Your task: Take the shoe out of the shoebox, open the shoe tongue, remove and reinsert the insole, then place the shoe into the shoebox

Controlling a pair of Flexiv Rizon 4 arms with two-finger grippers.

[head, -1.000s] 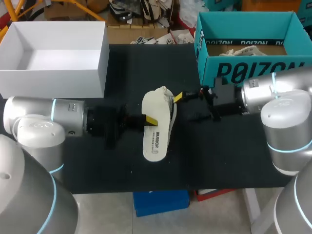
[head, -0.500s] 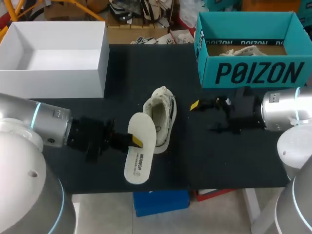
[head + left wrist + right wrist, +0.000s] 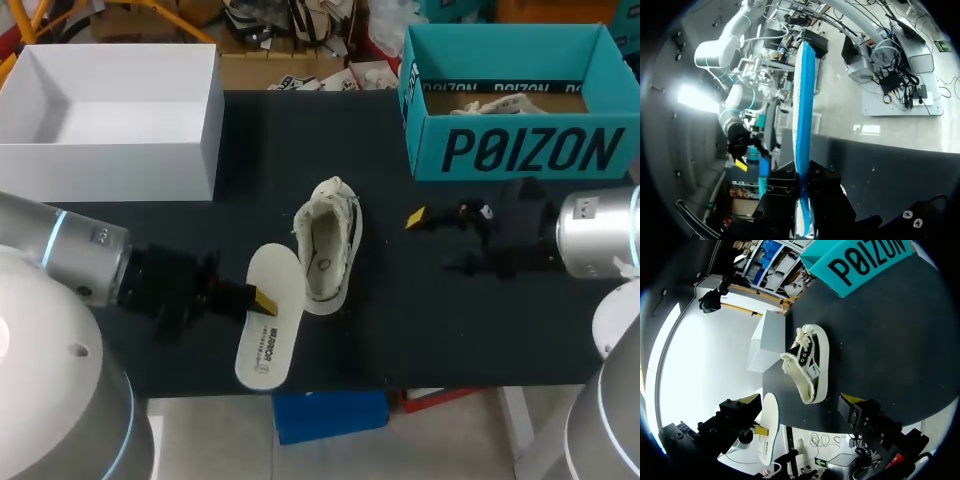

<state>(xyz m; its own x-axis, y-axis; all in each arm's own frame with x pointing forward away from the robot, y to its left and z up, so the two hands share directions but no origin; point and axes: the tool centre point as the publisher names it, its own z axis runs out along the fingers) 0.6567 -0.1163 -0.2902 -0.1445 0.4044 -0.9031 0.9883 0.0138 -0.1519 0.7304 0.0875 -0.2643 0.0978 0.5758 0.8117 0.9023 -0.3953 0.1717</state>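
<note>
The insole (image 3: 270, 332) is pinched near its middle in the left gripper (image 3: 262, 299), and in the left wrist view it runs edge-on straight out ahead of that gripper (image 3: 803, 186), with a black finger pressed to each face. It hangs flat, printed side up, over the near part of the black table (image 3: 420, 320), just left of the shoe (image 3: 326, 243); whether its far end touches the shoe's heel I cannot tell from above. The shoe rests on the table with its opening upward and its laced toe toward the far edge, between the two grippers and held by neither. The left arm comes in low and level from the left side. The right gripper (image 3: 415, 218) points at the shoe from the right and stands well apart from it; its fingers are spread wide in its own wrist view (image 3: 801, 401) (nothing lies between them). The right arm lies level in front of the teal shoebox (image 3: 515, 152).
</note>
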